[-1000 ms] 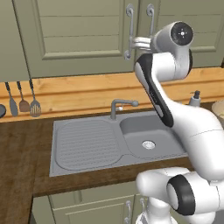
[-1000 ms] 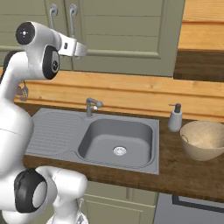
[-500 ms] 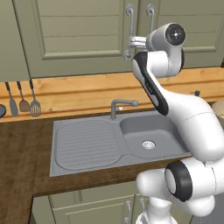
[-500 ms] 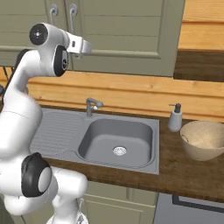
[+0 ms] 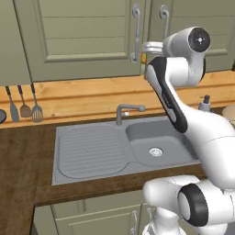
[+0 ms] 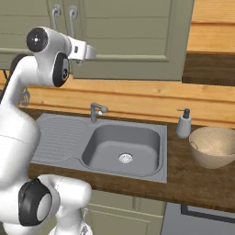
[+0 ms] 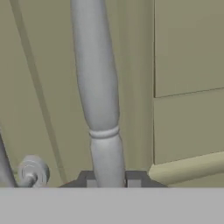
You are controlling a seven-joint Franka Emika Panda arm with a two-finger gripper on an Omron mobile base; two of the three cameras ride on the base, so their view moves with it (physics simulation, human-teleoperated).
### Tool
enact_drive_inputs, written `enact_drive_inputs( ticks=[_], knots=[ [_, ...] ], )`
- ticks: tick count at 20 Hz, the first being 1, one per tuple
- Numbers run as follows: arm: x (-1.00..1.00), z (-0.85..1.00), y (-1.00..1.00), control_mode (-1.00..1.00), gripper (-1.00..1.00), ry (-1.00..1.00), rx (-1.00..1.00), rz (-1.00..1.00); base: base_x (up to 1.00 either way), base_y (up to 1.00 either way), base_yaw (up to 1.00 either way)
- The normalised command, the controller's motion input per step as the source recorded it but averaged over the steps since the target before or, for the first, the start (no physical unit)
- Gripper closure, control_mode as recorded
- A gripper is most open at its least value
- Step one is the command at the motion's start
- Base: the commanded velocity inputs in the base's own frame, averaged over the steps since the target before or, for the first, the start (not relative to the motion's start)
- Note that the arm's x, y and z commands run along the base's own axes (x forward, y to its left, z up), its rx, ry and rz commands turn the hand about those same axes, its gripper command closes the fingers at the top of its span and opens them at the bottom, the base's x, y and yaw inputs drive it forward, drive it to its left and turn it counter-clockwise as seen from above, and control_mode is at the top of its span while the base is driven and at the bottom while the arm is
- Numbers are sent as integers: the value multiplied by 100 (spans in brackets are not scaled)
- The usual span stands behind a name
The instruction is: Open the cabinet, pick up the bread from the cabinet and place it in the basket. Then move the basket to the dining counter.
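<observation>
I find the gripper clamped on the right cabinet door's silver handle, which stands vertical between its fingertips.

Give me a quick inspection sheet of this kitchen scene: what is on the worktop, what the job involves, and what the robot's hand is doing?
Surface: dark wooden worktop with a grey sink and tap.
Job's things: right cabinet door slightly ajar; basket on the worktop, nothing seen in it; bread nothing seen.
Clutter: soap dispenser beside the basket; utensils hanging on the wooden wall panel.
Grippers: gripper shut on the cabinet handle.
Cables: nothing seen.
Surroundings: lower cupboards under the worktop.
</observation>
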Motion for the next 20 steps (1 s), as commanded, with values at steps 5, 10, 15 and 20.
enact_drive_inputs(
  ticks=[5,10,15,20],
  knots=[
    [-100,0,-26,-100,100,4,0,0,0,0,0],
    [-100,0,-47,-100,100,5,0,0,0,0,0],
    [-100,0,-53,-100,-100,4,0,0,0,0,0],
    [-100,2,12,-100,-100,1,-7,0,0,0,0]
  ],
)
